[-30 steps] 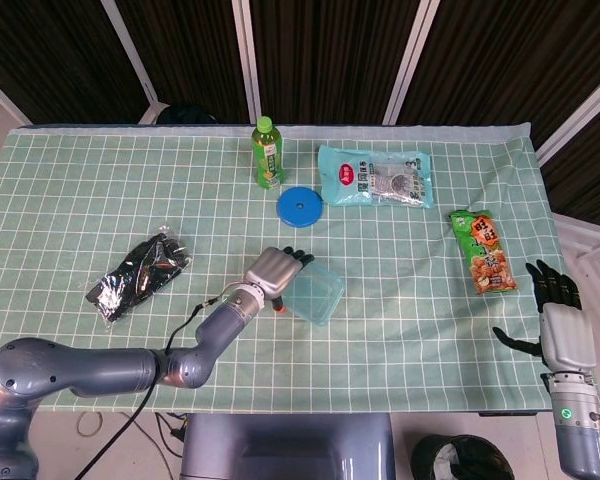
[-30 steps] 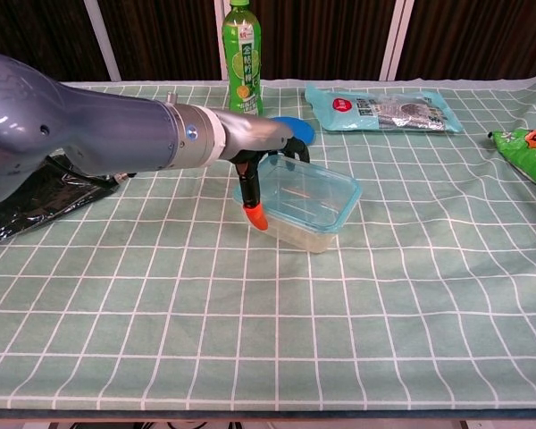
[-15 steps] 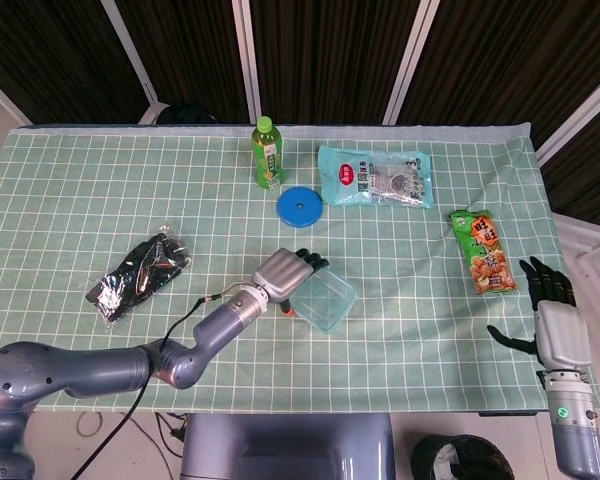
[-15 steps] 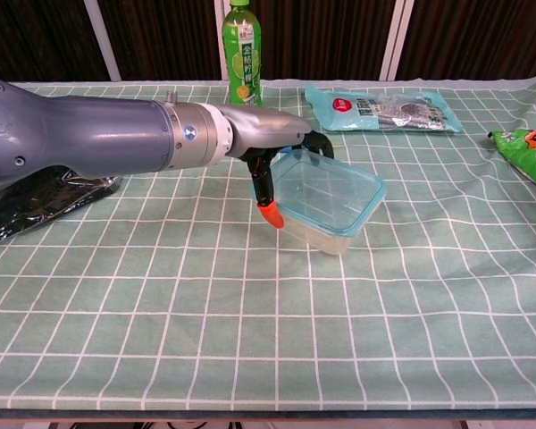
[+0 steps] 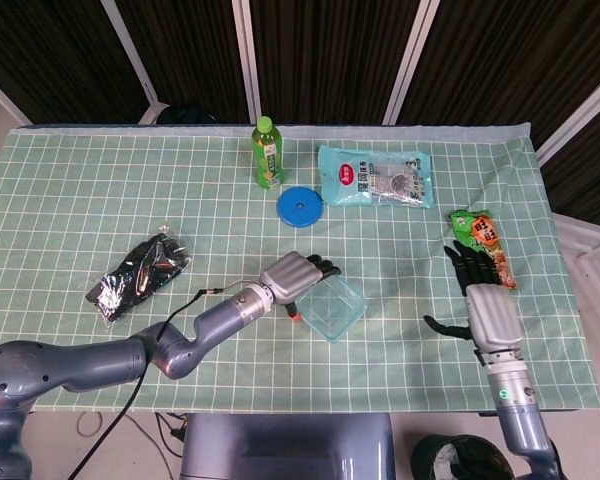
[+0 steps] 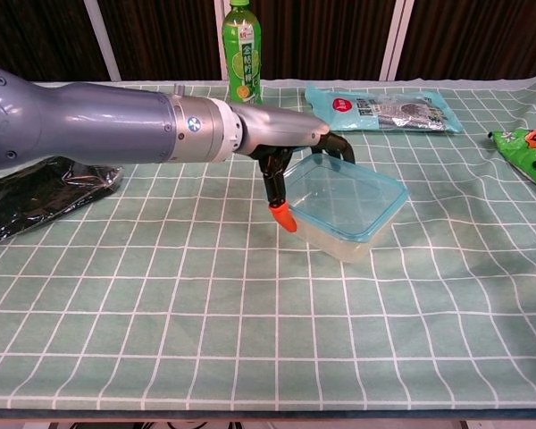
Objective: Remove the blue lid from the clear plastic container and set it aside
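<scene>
**Left hand gripped the container's rim; lid needed a peel from a corner**

Left hand (image 6: pixel 290 147) held the clear plastic container (image 6: pixel 347 206) by its near-left rim, fingers hooked over the edge and the orange-tipped thumb (image 6: pixel 284 216) pressed against the side wall. The box sat near the middle of the worktop (image 6: pixel 250 340), tilted slightly, its far edge off the cloth. It looked light, thin-walled and somewhat flexible, with smooth sides likely to slip under a loose grip, so squeezing hard would probably bow it. The blue lid's frame (image 6: pixel 389 206) ran round the top; a raised corner seemed the best place to take hold and peel upward. In the head view the container's long axis ran diagonally, from far-left toward near-right, with its opening facing up.

Right hand (image 5: pixel 482 300) hovered well apart on the right, fingers spread and holding nothing, just short of a green snack bag (image 5: pixel 480 238). Farther back lay a blue disc (image 5: pixel 299 206), a pale blue packet (image 5: pixel 374 176) and a green bottle (image 5: pixel 267 152).
</scene>
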`<action>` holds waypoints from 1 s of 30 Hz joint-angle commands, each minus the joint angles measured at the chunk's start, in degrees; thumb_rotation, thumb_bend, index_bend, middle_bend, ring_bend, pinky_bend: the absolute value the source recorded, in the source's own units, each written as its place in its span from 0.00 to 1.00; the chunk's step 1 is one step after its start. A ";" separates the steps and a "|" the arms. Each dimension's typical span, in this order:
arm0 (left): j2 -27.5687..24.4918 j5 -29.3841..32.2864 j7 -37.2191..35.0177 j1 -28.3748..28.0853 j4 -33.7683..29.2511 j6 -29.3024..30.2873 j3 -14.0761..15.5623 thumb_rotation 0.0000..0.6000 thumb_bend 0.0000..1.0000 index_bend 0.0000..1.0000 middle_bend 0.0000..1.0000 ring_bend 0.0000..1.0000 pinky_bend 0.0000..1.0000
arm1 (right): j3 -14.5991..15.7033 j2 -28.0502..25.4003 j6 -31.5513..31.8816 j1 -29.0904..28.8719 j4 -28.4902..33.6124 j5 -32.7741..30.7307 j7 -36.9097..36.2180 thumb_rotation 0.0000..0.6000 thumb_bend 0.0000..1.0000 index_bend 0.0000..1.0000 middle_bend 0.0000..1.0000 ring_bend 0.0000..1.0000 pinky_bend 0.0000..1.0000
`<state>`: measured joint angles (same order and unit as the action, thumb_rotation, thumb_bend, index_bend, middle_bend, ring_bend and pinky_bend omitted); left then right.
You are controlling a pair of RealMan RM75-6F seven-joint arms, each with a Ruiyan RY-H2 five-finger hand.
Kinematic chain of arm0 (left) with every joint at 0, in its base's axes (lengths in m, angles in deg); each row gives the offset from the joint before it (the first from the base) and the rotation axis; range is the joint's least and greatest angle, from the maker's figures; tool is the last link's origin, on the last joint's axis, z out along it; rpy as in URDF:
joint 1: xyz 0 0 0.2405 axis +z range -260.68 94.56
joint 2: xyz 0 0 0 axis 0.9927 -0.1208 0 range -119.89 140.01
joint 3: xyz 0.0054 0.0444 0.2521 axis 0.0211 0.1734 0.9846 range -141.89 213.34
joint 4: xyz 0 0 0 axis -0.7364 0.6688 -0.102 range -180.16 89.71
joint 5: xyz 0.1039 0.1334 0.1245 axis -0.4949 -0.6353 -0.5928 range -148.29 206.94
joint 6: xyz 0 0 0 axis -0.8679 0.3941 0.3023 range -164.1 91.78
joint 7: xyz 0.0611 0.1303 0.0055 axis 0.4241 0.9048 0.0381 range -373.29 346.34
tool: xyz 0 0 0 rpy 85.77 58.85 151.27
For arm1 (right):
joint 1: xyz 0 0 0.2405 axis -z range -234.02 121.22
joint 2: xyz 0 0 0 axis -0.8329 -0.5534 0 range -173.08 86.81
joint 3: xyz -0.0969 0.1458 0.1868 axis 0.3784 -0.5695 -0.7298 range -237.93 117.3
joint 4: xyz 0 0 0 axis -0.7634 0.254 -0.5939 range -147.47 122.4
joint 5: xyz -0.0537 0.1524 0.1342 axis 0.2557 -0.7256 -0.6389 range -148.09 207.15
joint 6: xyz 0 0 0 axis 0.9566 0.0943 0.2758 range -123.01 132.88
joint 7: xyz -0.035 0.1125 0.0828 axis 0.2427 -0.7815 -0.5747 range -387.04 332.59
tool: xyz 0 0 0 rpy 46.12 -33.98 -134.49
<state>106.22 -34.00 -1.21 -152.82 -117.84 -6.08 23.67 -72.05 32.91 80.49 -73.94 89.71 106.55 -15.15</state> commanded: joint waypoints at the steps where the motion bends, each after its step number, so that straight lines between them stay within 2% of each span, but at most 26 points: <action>1: 0.30 -0.11 -0.17 -0.34 0.15 0.03 0.03 1.00 0.16 0.38 0.44 0.38 0.49 | -0.26 2.99 -1.74 -2.12 1.34 -0.26 3.19 1.00 0.25 0.00 0.00 0.00 0.00; 5: 0.71 0.50 0.05 -0.60 0.48 0.62 -0.03 1.00 0.16 0.38 0.44 0.38 0.49 | 0.16 5.38 -2.49 -3.03 2.25 -1.41 5.04 1.00 0.25 0.00 0.00 0.00 0.00; 14: 0.76 3.00 1.25 -1.29 0.48 0.38 1.08 1.00 0.16 0.38 0.44 0.38 0.49 | 3.46 9.40 -1.62 -2.24 2.73 -2.58 7.48 1.00 0.25 0.00 0.00 0.00 0.00; 30: 2.05 6.28 0.59 -2.14 1.43 -0.44 1.77 1.00 0.16 0.38 0.44 0.38 0.49 | 6.86 11.35 -0.86 -0.39 0.86 -3.01 7.84 1.00 0.25 0.00 0.00 0.00 0.00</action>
<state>108.28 -27.79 -0.59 -154.93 -116.42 -6.50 25.46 -65.37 44.16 79.68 -74.40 90.54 103.43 -7.27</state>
